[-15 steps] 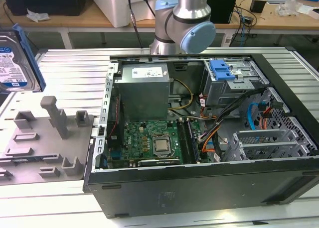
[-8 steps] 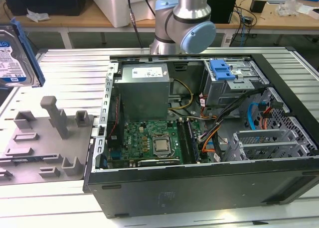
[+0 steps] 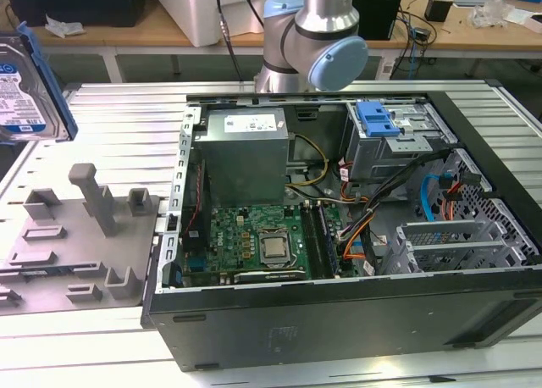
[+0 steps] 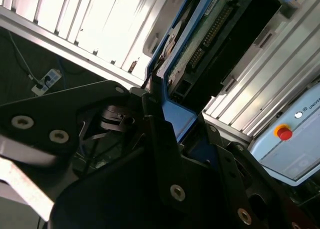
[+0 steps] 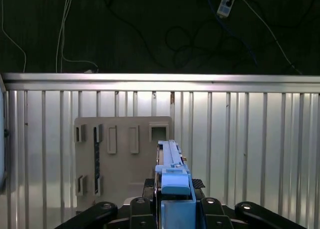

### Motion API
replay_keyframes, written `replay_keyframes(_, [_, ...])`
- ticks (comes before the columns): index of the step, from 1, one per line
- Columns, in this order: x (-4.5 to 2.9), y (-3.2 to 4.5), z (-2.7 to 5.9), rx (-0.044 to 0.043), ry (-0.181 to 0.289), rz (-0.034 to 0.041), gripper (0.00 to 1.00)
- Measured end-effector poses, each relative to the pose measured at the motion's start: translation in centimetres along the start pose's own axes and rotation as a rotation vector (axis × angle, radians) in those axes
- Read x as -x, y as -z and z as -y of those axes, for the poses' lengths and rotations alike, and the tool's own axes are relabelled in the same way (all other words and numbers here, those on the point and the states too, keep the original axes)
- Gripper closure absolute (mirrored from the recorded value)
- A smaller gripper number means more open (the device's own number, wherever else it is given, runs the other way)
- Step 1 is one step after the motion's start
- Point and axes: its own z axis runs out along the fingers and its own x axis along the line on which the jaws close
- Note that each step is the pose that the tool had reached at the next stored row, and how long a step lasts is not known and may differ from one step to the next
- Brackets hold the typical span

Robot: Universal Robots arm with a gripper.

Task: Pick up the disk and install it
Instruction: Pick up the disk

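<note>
Up at the exterior view's left edge, the disk [image 3: 25, 83] hangs in the air with its label facing the camera, well apart from the open computer case [image 3: 339, 329]. In the first wrist view the claw [image 5: 174, 188] is pinching it edge-on, one finger on each side of the blue bracket, above the grey holder plate [image 5: 125, 159].

Stuff I'd worry about:

- The grip looks like it's on the plastic bracket down at one end, with most of the disk sticking out past the fingers. My guess is plastic flexes, so it could tilt or slip in the pinch if it bumps anything.
- The drive cage [image 3: 406, 138] has a blue tab [image 3: 377, 117] on top and a mess of cables [image 3: 356, 227] right next to it. A corner could easily snag on a wire or catch the cage edge if the disk goes in even a bit crooked.
- A drop from up there means it lands on bare metal. Not great for a hard drive.

Surface is a ribbed aluminium table [image 3: 127, 125], all long grooves, with the case and the holder plate sitting on it. Around it there are wooden benches [image 3: 127, 28] at the back piled with gear, a dark floor with loose wires and a power strip [image 5: 226, 3], and a pale box with a red button [image 4: 284, 133] off to one side.
</note>
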Motion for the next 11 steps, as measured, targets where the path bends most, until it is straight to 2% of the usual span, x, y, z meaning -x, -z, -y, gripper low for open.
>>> replay_keyframes(2, [-0.14,0.32,0.47,-0.0002,0.0,0.0086,0.63])
replay_keyframes(6, [-0.43,0.72,1.31,-0.0001,0.0,0.0182,0.63])
replay_keyframes(11, [-1.0,1.13,2.27,-0.0003,0.0,0.0229,0.63])
